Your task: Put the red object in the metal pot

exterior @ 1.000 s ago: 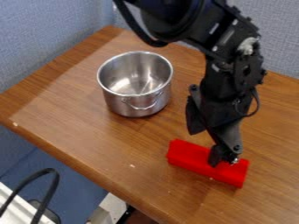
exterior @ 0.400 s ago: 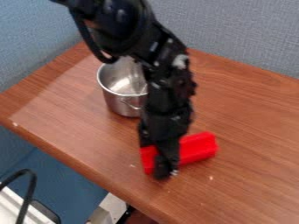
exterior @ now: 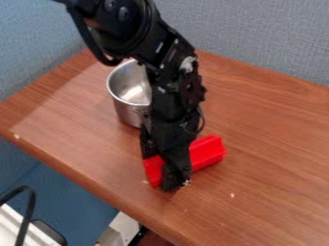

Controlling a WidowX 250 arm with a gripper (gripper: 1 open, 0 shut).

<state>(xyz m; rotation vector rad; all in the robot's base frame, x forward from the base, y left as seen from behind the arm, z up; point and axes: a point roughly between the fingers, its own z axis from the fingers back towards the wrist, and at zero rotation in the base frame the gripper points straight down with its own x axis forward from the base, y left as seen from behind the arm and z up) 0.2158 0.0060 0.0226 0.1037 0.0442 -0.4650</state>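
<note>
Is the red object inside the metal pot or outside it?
Outside: the red object lies on the table, in front of the metal pot.

red object [exterior: 190, 159]: bright red elongated block, rounded edges, lying flat on the wooden tabletop near its front edge, its left end partly hidden
metal pot [exterior: 130, 90]: round shiny steel, upright, open, empty inside as far as visible, behind the block, apart

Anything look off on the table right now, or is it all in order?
Nothing spilled or damaged. The red object lies askew near the table's front edge, with the hand shut on its near end. The metal pot stands upright, empty.
</note>
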